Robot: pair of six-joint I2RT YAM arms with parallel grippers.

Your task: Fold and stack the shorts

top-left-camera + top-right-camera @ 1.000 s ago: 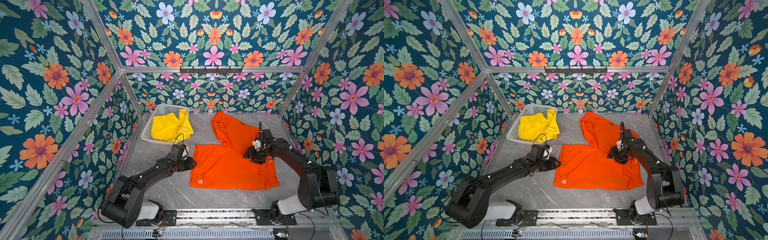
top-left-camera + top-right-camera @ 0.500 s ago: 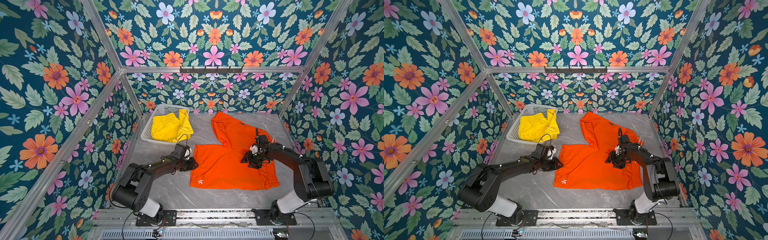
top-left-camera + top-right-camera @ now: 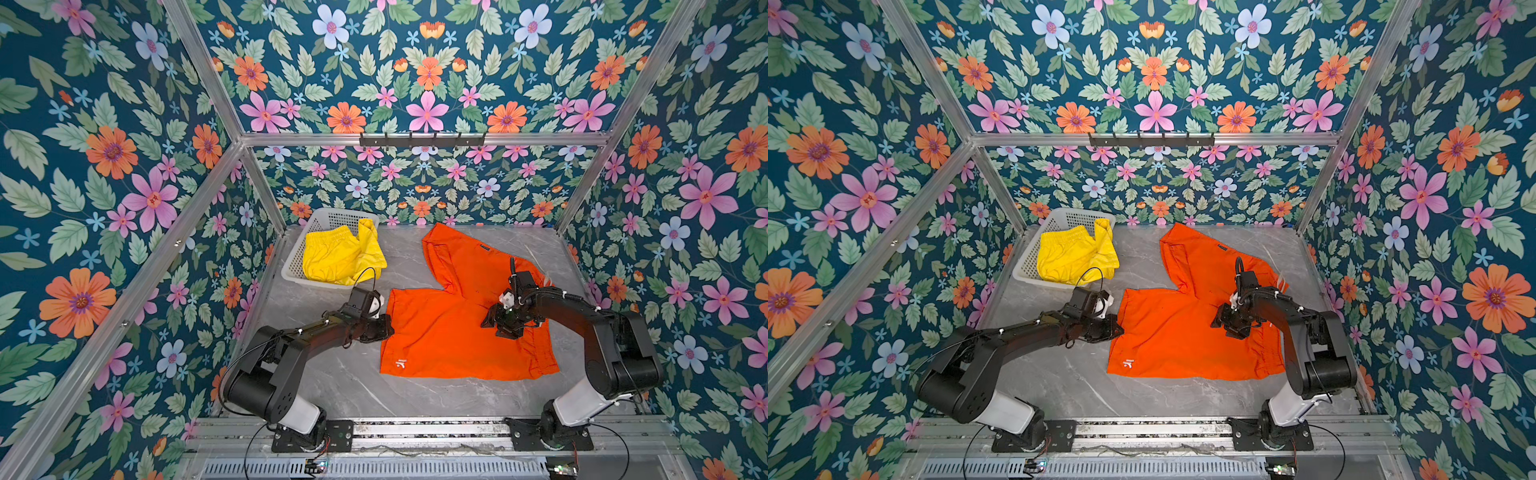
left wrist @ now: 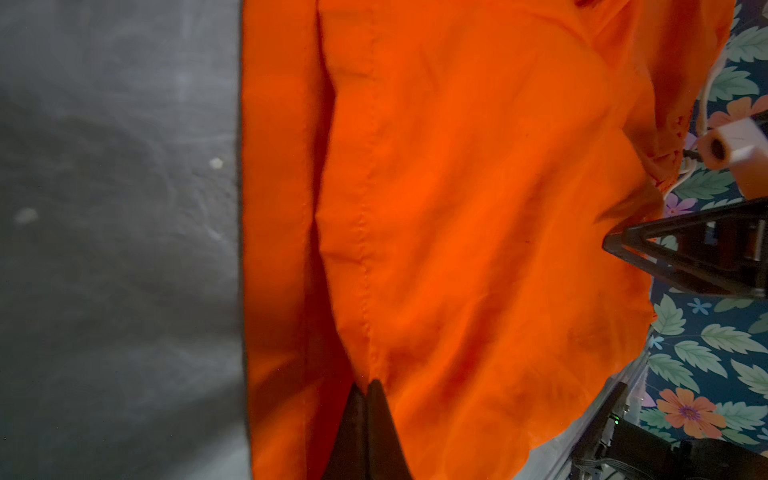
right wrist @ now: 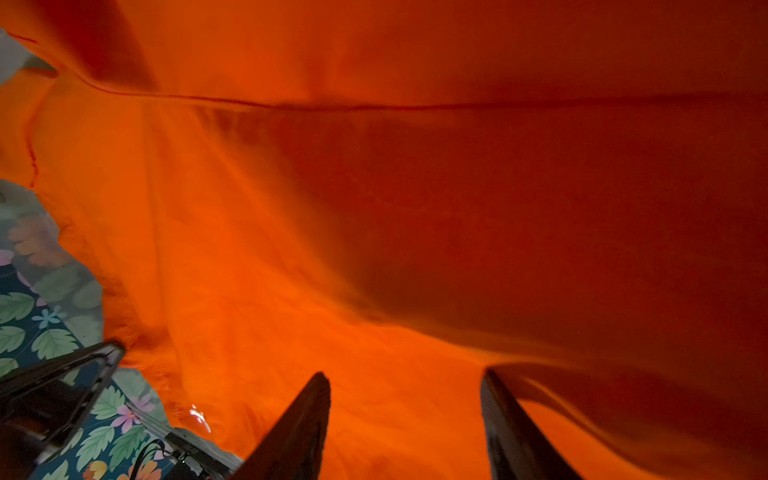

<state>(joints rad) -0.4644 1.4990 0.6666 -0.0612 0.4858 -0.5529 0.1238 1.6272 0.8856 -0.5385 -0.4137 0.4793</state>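
Two shorts face you: orange pair [image 3: 457,332] on worktop [image 3: 353,386], yellow pair [image 3: 332,257] in one basket [image 3: 297,253]. Left jaws grip its edge; right jaws released.

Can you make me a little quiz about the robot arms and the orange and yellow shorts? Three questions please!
1. True or false: the yellow shorts sit in the white basket.
2. Which gripper is shut on the orange shorts? A) left B) right C) both
3. What colour is the small logo on the orange shorts?

Key
1. True.
2. A. The left gripper pinches the cloth at its edge, and the right gripper has its jaws apart over the cloth.
3. White.
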